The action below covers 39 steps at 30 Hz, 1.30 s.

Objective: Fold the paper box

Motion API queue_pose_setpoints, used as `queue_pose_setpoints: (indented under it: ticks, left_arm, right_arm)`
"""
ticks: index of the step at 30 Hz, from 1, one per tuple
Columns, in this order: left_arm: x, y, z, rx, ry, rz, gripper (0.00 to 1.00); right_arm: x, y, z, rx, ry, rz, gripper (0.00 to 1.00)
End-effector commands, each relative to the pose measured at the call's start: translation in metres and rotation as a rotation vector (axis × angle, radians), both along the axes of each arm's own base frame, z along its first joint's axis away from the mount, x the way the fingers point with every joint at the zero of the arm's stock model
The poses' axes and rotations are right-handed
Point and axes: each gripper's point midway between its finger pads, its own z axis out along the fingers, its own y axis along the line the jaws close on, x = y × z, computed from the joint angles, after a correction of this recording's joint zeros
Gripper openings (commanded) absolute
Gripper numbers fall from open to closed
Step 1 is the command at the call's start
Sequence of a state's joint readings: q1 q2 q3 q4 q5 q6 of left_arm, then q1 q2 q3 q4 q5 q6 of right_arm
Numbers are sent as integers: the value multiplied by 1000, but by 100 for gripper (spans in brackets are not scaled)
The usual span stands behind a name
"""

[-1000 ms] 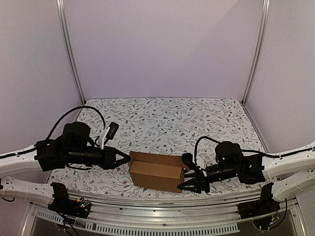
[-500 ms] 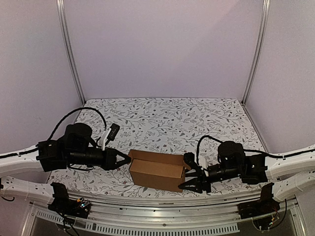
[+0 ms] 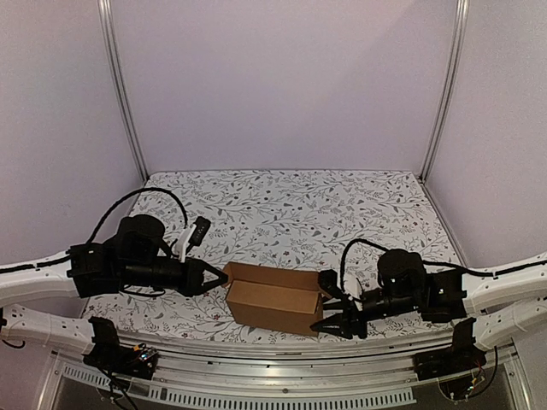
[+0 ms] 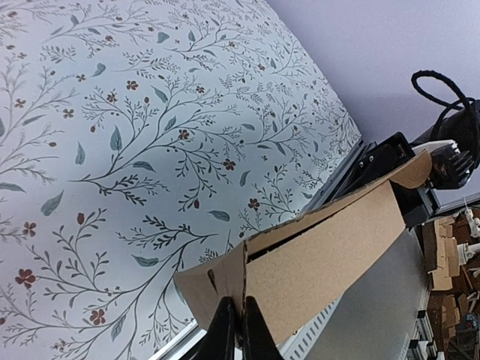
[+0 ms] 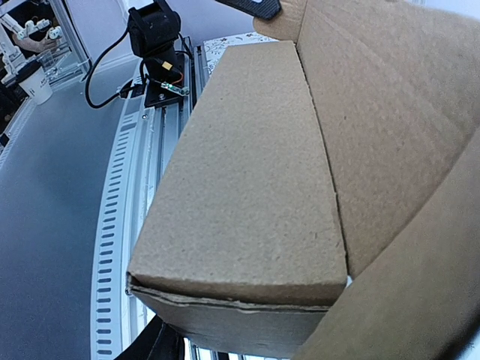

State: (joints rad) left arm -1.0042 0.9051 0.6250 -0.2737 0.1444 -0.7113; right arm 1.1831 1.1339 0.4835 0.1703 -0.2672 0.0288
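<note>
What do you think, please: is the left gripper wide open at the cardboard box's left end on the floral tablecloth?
The left gripper is shut, not wide open, at the cardboard box's left end on the floral tablecloth; the left wrist view shows it.

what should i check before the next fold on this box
1. Left gripper shut, tips at the paper box's left end: ok.
2. Left gripper actually pinching the end flap: cannot tell.
3. Right gripper fingers on either side of the box's right end: ok.
4. Right gripper pressing firmly on the box: cannot tell.
5. Top flap closed down: not ok, it stands open.
6. Box resting on the table: not ok, it is held up in the air, close to the near edge.
</note>
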Motion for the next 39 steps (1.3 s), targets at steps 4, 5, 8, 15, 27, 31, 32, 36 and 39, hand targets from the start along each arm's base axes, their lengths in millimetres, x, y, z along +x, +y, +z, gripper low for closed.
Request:
queue_pose_setpoints:
  ticks: [4,5,8,15,27,31,32,36,39]
  left_arm:
    - [-2,-10,2,-25,19,-14,1]
    - [-2,-10,1,-24,22,-10,1]
    - [1,-9,-4,-14,27,7,0]
    - [3,-11,-7,-24,35,19,0]
    - [5,-14,-17,-36,17,24,0]
    - [3,-15,-23,-35,8,17,0]
    - [3,-15,-24,-33,6,16,0]
    - [3,-15,-28,-22,-11,15,0]
    - [4,-14,-31,-18,-26,18,0]
  right_arm:
    - [6,11,16,13,-82,-51,29]
    - [7,12,16,11,-90,-61,29]
    - [8,15,18,12,-112,-84,28]
    - [12,20,30,74,-103,-137,24]
    - [29,21,20,90,-50,-265,21]
    - [32,22,20,106,-23,-289,21]
    - [32,22,22,117,-17,-292,21]
    - [33,21,27,152,-4,-313,21]
    - [36,19,24,157,4,-336,21]
